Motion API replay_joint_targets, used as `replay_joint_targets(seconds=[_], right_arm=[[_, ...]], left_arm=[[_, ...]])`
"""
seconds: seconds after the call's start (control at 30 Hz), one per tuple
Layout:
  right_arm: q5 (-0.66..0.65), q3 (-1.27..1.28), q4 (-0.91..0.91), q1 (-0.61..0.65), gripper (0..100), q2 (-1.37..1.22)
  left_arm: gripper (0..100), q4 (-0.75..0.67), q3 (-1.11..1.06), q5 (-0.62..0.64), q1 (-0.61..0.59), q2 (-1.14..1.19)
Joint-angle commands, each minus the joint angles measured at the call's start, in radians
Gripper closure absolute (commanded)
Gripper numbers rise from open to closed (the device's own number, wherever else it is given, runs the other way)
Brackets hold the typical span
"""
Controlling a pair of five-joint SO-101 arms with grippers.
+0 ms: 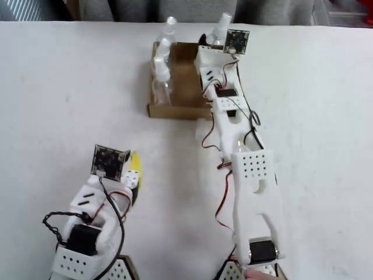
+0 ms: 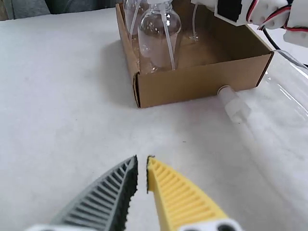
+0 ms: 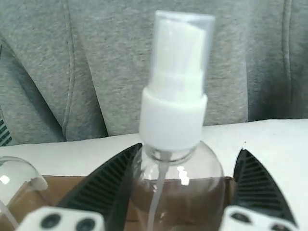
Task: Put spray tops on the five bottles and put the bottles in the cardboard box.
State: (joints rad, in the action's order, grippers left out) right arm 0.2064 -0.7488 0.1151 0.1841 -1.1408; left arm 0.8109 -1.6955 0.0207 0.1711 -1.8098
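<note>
Right hand: I am holding my right gripper point(image 3: 191, 149) over the far end of the cardboard box point(image 1: 175, 111), fingers spread to either side of a clear bottle point(image 3: 180, 192). One finger is lying against the glass and a sliver of gap is showing at the other, so I judge I am not pinching it.

Bottle: it is standing upright between my fingers with its spray top point(image 3: 175, 115) already on, the dip tube hanging down inside.

Left hand: my left gripper point(image 2: 142, 178) is hovering low over the bare table point(image 1: 70, 87), well apart from the box, fingers pressed almost together on nothing.

Box: other bottles point(image 2: 159, 36) are standing along one wall.

Outside the box: a loose white spray top is lying on its side just beside the near wall.

Step in hand: I judge I am setting this bottle down in the box.

Doing it well: I am aiming to lift straight up with both fingers clear of the shoulders, so that neither snags the spray top or tips the bottle into its neighbours.
</note>
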Motion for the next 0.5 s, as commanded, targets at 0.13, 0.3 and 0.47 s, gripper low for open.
replay_joint_targets(seconds=[0.13, 0.3, 0.47], right_arm=[[0.003, -0.017, -0.008, -0.007, 73.0, 0.148], [0.006, -0.018, -0.077, -0.007, 73.0, 0.194], [0.006, -0.020, -0.099, -0.008, 73.0, 0.239]], left_arm=[[94, 0.003, 0.002, -0.025, 0.002, 0.002], [94, 0.003, 0.002, -0.029, 0.002, 0.002], [94, 0.003, 0.002, -0.029, 0.002, 0.002]])
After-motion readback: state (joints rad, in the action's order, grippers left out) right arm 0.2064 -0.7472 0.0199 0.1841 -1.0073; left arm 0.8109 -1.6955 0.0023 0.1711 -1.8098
